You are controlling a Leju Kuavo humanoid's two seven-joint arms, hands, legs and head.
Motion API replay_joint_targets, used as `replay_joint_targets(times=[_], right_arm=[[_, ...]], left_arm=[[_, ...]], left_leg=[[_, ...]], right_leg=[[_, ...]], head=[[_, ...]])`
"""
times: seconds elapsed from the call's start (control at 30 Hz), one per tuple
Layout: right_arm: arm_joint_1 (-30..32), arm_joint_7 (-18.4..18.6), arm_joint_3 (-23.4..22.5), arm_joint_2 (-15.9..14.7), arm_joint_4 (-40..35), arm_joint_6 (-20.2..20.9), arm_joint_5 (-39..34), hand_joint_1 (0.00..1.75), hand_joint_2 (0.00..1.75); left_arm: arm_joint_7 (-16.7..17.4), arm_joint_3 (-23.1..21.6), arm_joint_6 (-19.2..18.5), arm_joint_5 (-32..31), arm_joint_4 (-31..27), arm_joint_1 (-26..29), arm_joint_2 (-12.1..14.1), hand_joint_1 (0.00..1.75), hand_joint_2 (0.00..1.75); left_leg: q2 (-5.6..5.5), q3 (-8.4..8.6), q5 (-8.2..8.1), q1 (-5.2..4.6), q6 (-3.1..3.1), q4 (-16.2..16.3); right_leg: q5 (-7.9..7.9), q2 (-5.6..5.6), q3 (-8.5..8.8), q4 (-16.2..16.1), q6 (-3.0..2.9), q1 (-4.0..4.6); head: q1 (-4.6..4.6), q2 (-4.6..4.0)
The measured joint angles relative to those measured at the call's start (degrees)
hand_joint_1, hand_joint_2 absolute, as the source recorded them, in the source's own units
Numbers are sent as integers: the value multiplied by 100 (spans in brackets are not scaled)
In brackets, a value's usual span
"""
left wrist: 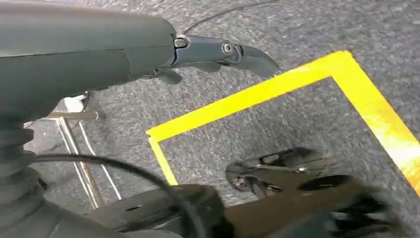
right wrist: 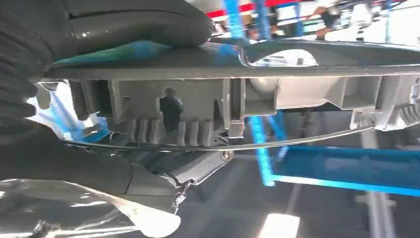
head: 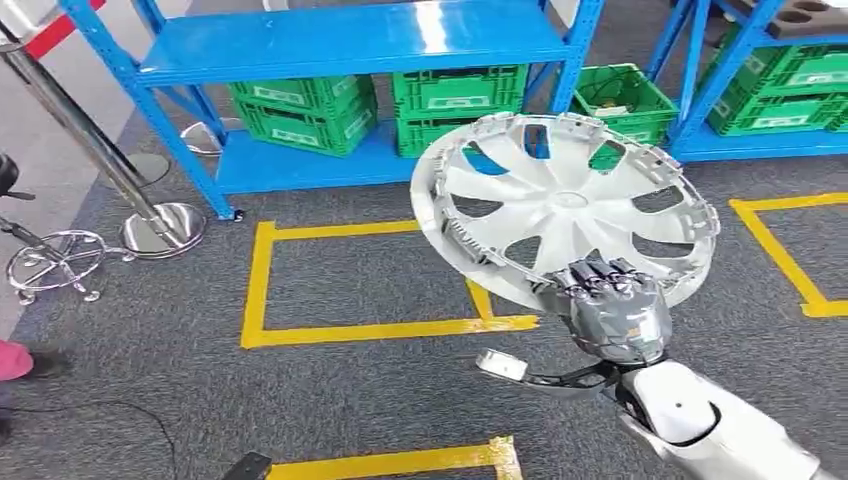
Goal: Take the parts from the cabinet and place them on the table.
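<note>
Carry step, by the look of it: the right robot hand (head: 608, 300) grips the silver wheel cover (head: 565, 205) by its lower rim, thumb on one face and fingers behind, holding it tilted up in the air over the grey carpet (head: 350, 390) and clear of the blue cabinet (head: 350, 40) beyond. The left robot hand (left wrist: 218, 52) hangs near the floor above yellow floor tape (left wrist: 277, 89), fingers loosely extended, nothing in it. No bench in sight past the green crates (head: 455, 100), so the next move likely calls for turning to find it while keeping the rim grip steady.
</note>
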Motion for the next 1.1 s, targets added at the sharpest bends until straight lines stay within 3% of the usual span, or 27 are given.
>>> replay_joint_targets(times=[0.03, 0.1, 0.13, 0.17, 0.2, 0.23, 0.3, 0.33, 0.37, 0.4, 0.47, 0.5, 0.53, 0.57, 0.6, 0.63, 0.67, 0.7, 0.8, 0.83, 0.87, 0.9, 0.97, 1.0, 1.03, 1.07, 1.1], right_arm=[[28, -28, -35, 0, 0, -2, -2, 175, 175], [114, -135, -125, 0, -37, -13, -4, 175, 175], [162, -199, -179, 0, -75, -18, -4, 175, 175], [216, -278, -269, 0, -103, -35, -4, 175, 175], [245, -365, -341, 0, -125, -59, 0, 175, 175], [307, -448, -438, 0, -160, -85, 0, 175, 175], [459, -649, -603, 4, -225, -98, 0, 175, 175], [540, -737, -690, 4, -258, -101, 0, 175, 175], [598, -828, -786, 4, -282, -111, -2, 175, 175], [617, -905, -861, 7, -286, -114, 0, 175, 175], [697, -1036, -1006, 50, -299, -133, 2, 175, 175], [761, -1091, -1060, 66, -313, -158, 2, 175, 175], [830, -1184, -1147, 87, -328, -175, 2, 175, 175], [882, -1246, -1213, 103, -337, -179, 2, 175, 175], [929, -1343, -1304, 124, -354, -181, 0, 175, 175], [989, -1458, -1397, 149, -383, -195, -2, 175, 175], [1033, -1606, -1512, 190, -417, -208, 0, 175, 175], [1069, -1699, -1598, 238, -433, -216, 0, 175, 175], [1227, -1917, -1856, 354, -507, -308, 2, 175, 175], [1278, -2004, -1943, 391, -538, -315, 0, 175, 175], [1334, -2098, -2028, 467, -572, -319, 2, 175, 175], [1360, -2168, -2096, 520, -588, -319, 2, 175, 175], [1408, -2225, -2206, 612, -599, -319, 2, 175, 175], [1439, -2243, -2236, 667, -605, -319, 0, 175, 175], [1482, -2335, -2280, 726, -610, -321, 0, 175, 175], [1530, -2467, -2347, 789, -625, -321, 2, 175, 175], [1579, -2608, -2426, 857, -649, -321, 2, 175, 175]], left_arm=[[0, 0, 0, 0, 0, -1, -2, 0, 175], [0, 0, 0, -4, 0, -11, -2, 0, 175], [0, -2, 0, -7, 0, -14, -2, 0, 175], [2, -2, 2, -18, 0, -12, 9, 0, 175], [4, -2, 4, -31, 0, -8, 2, 0, 175], [13, -2, 7, -33, 0, -16, -2, 0, 175], [35, -2, 7, -42, 0, -8, 2, 0, 175], [35, -4, 7, -42, 0, -22, -11, 0, 175], [35, -4, 7, -40, 0, -34, -6, 0, 175], [35, -4, 7, -41, 0, -37, -18, 0, 175], [35, -4, -2, -42, 0, -11, -20, 0, 175], [35, -2, -2, -42, 0, -5, -13, 0, 175], [35, -2, 0, -41, 0, -5, -9, 0, 175], [35, -2, 0, -42, 0, -11, -9, 0, 175], [35, -2, 0, -40, 0, -19, -13, 0, 175], [35, -2, 0, -39, 0, -23, -20, 0, 175], [35, -2, 0, -39, 0, -24, -20, 0, 175], [35, -4, 0, -39, 0, -23, -22, 0, 175], [57, -2, 4, -39, 0, -23, -24, 0, 175], [70, -2, 9, -39, 0, -31, -24, 0, 175], [79, -4, 13, -41, 0, -38, -17, 0, 175], [87, -4, 17, -42, 0, -37, -17, 0, 175], [120, -4, 17, -39, 0, -7, -7, 0, 175], [138, -4, 17, -39, 0, 8, 0, 0, 175], [147, -4, 17, -31, 2, 14, 0, 0, 175], [157, -2, 17, 9, 2, 12, 2, 0, 175], [164, -2, 17, 50, 2, 9, 4, 0, 175]], left_leg=[[-8, 37, 112, -2, 21, -73], [-85, 414, 634, -3, 91, -905], [-226, 647, 880, -3, 136, -1425], [-541, 773, 876, 16, 185, -1686], [-554, 794, 887, 21, 163, -1801], [-492, 788, 854, 0, 131, -1819], [-403, 789, 863, -19, 142, -1837], [-301, 809, 922, 53, 187, -1929], [-248, 818, 933, 32, 213, -1946], [-195, 812, 938, 22, 227, -1945], [-22, 806, 926, -3, 248, -1942], [45, 804, 924, -8, 250, -1939], [121, 807, 921, -9, 254, -1939], [182, 810, 918, -11, 252, -1938], [243, 816, 912, -13, 248, -1937], [301, 827, 898, -16, 231, -1935], [358, 840, 886, -30, 209, -1932], [401, 824, 872, -75, 177, -1912], [538, 862, 894, -65, 103, -1952], [540, 870, 860, -70, 54, -1942], [283, 836, 755, -44, 16, -1839], [104, 729, 549, -29, 5, -1552], [2, 327, 64, -18, -21, -570], [-8, 163, -56, -19, -30, -189], [-13, 122, -15, -18, -29, -103], [-15, 202, 155, -12, -29, -268], [-28, 377, 407, -1, -23, -657]], right_leg=[[1, 72, 2, 1, 0, 4], [7, 229, 11, 6, 8, 12], [11, 295, 17, 6, 16, 12], [19, 330, -9, 9, 37, -3], [32, 415, -53, 32, 75, 6], [62, 455, -98, 21, 126, -26], [107, 571, -114, -34, 211, -56], [78, 552, -165, -4, 241, -69], [-35, 238, -241, 123, 250, -17], [-225, 17, -389, 443, 268, -10], [-655, -141, -826, 1416, 313, -20], [-735, -150, -945, 1701, 328, -23], [-683, -157, -939, 1721, 339, -23], [-520, -172, -795, 1480, 339, -23], [-292, -211, -537, 1014, 328, -22], [-45, -321, -167, 370, 308, -14], [-71, -592, 49, -70, 273, 22], [-48, -543, 108, -96, 194, 56], [-36, -372, 58, -65, 107, 78], [6, -322, 84, -128, 46, 37], [28, -280, 90, -149, 15, 15], [38, -243, 84, -150, -12, 7], [42, -116, 78, -148, -26, 5], [42, -39, 77, -143, -26, 6], [42, 36, 79, -135, -25, 6], [42, 107, 80, -124, -25, 3], [42, 182, 81, -110, -23, -1]], head=[[0, 0], [0, 0], [-2, 0], [15, 0], [11, 0], [-15, 0], [-13, 0], [-9, 0], [19, 0], [65, 0], [68, 0], [66, 0], [70, 0], [70, 0], [70, 0], [70, 0], [70, 0], [61, 0], [68, 0], [59, 0], [50, 0], [48, 0], [46, 0], [41, 0], [44, 0], [42, 0], [44, 0]])
